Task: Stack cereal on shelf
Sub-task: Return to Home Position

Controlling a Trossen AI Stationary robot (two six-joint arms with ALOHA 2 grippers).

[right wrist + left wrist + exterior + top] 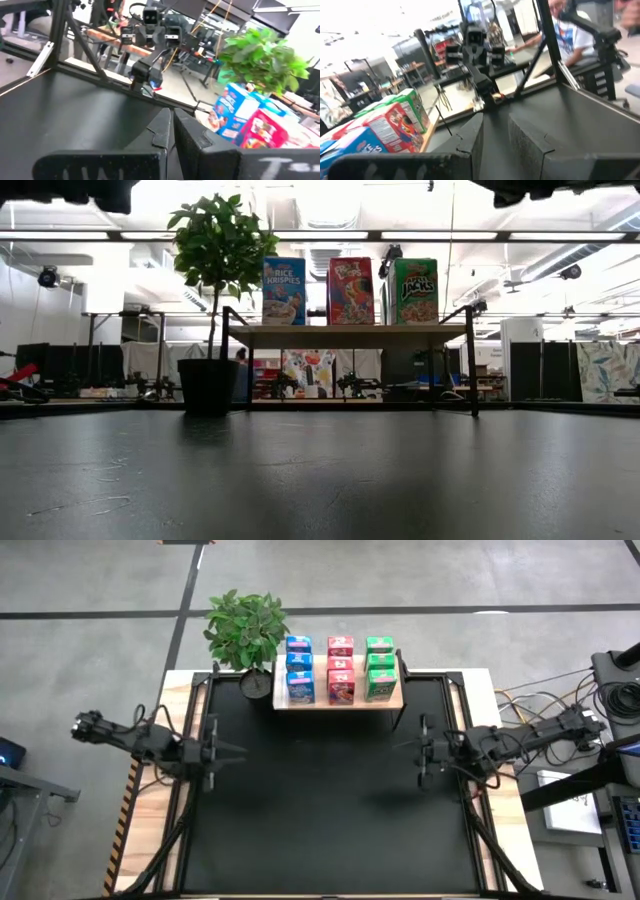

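Note:
The nine cereal cartons stand upright on the light-wood shelf (337, 703) at the table's far edge. They form three rows running front to back: blue (299, 670), red (340, 668) and green (379, 667). The low view shows the front blue (284, 291), red (351, 291) and green (415, 291) cartons on the shelf board (350, 332). My left gripper (238, 750) (496, 117) hangs over the mat's left side, with a narrow gap between its fingers. My right gripper (405, 747) (172, 112) hangs over the mat's right side, almost shut. The two point at each other and hold nothing.
A potted plant (245, 628) (208, 385) stands just left of the shelf. The black mat (320, 810) lies between the arms. Black frame rails (200, 690) run along the table's edges. A person (570, 35) is in the room beyond the table.

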